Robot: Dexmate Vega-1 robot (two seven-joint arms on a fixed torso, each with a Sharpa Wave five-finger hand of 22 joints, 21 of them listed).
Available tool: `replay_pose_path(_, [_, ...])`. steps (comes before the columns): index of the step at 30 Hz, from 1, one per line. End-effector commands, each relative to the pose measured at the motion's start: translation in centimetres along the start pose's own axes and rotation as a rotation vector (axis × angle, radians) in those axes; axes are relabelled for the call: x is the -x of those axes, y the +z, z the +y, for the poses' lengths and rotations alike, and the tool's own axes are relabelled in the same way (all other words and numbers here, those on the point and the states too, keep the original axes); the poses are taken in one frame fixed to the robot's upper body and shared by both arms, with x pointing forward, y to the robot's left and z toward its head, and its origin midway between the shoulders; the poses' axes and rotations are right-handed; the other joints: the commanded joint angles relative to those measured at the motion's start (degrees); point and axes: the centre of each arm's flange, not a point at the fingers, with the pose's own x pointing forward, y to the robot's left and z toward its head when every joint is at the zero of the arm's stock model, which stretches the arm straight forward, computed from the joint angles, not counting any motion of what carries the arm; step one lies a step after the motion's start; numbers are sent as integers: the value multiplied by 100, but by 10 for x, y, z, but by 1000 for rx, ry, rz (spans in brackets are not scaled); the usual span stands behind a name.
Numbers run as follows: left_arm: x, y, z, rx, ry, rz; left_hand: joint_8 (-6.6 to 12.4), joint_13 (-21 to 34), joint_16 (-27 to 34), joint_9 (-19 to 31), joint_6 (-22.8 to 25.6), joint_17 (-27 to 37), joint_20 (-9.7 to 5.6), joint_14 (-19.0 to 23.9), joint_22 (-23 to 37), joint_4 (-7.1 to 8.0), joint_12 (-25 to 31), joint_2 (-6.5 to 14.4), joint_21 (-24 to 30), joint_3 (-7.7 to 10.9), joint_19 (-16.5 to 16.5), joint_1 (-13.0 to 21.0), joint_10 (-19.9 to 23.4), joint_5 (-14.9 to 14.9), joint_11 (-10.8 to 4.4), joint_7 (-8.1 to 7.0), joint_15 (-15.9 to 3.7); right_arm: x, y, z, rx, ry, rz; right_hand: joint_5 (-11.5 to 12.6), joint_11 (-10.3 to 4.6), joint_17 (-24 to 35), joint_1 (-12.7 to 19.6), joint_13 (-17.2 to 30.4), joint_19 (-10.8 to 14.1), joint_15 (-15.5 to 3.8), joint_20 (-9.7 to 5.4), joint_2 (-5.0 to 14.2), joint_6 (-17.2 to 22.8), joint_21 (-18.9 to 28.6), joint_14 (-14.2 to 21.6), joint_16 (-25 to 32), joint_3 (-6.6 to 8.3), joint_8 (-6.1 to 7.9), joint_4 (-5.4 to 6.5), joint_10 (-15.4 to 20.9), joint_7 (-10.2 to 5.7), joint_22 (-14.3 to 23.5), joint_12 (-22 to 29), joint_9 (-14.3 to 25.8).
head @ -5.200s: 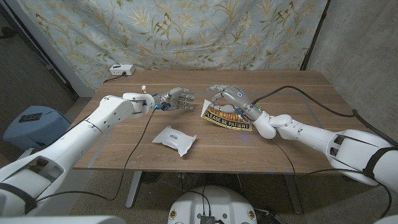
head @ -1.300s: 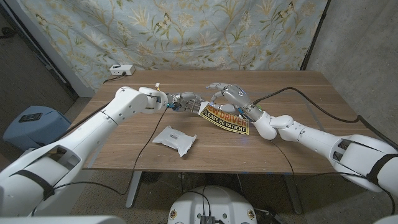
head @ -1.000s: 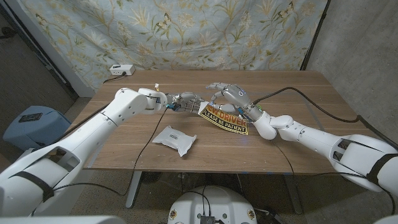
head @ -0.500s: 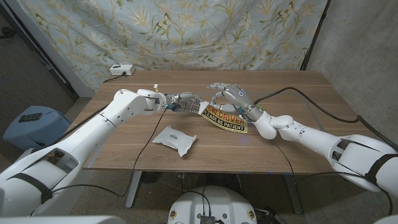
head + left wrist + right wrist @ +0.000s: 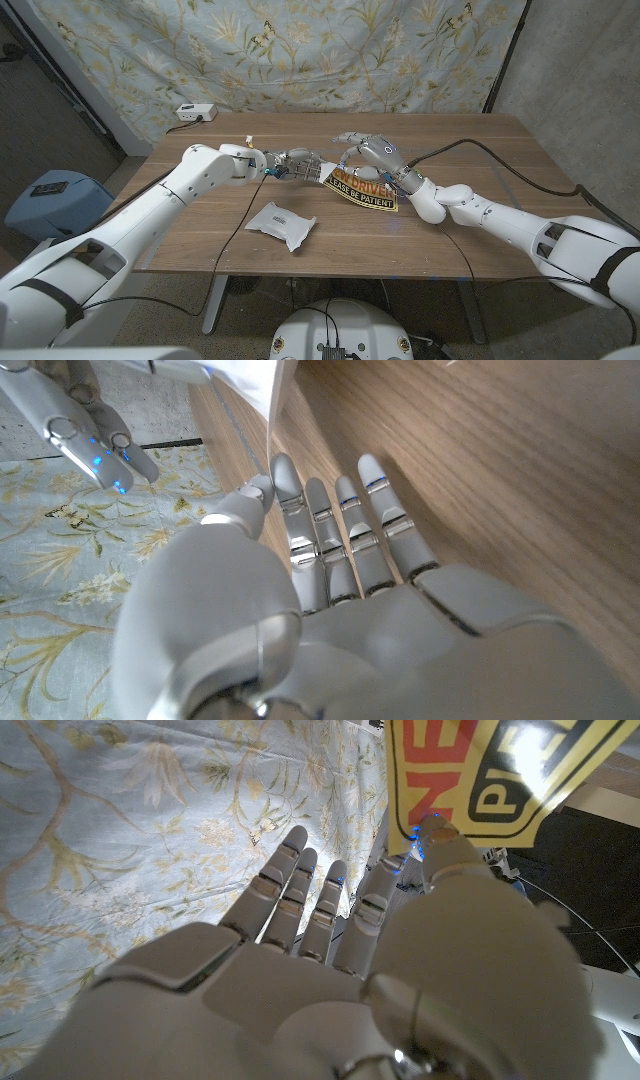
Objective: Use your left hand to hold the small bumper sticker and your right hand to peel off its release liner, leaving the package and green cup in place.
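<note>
**Both hands met at the yellow bumper sticker near the table's middle**

The yellow and black rectangular bumper sticker [image 5: 364,188] with red and yellow lettering hung tilted above the wooden table [image 5: 480,230], a little toward its far edge from the middle. The readable line was "PLEASE BE PATIENT". In the right wrist view the sticker [image 5: 500,780] showed a glossy yellow face with a black border and part of a red word.

The right hand [image 5: 368,156] arched over the sticker's far edge; its thumb lay against the sticker's face and its index fingertip met the thumb at the sheet, with the other fingers stretched out clear of it, so it appeared to pinch the sheet. The left hand [image 5: 297,164] reached the sticker's left end with its fingers extended and narrow; the left wrist view put the thumb and a fingertip at a thin white edge, though I could not tell whether they actually gripped it.

A white crinkled plastic package [image 5: 281,224] lay flat toward the table's near edge, apart from both hands.

A floral blue and cream curtain [image 5: 300,50] hung behind the table.
</note>
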Motion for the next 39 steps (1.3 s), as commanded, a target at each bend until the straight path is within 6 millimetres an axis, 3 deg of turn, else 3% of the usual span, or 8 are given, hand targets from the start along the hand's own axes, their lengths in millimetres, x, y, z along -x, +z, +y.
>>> replay_pose_path(1, [-3,1,4,6,-7,-7,42,27,-19,32,11,16,-20,21,29,13,7,6,31,11,-9,45,-9,-15,0,24,-24,-3,-5,-3,10,3,2,-15,5,18,64,19,-35,-697,12,-12,15,-9,-21,20,-17,26,-2,39,-20,13,-4,22])
replay_pose_path(39, [2,-6,14,8,-11,-11,61,127,-49,61,8,34,-35,24,29,24,-12,26,108,19,-46,82,-5,-77,-29,34,-37,0,-8,-19,55,9,4,-1,6,-8,73,21,-33,-690,18,-37,8,-8,5,-18,6,53,0,58,-27,12,-12,22])
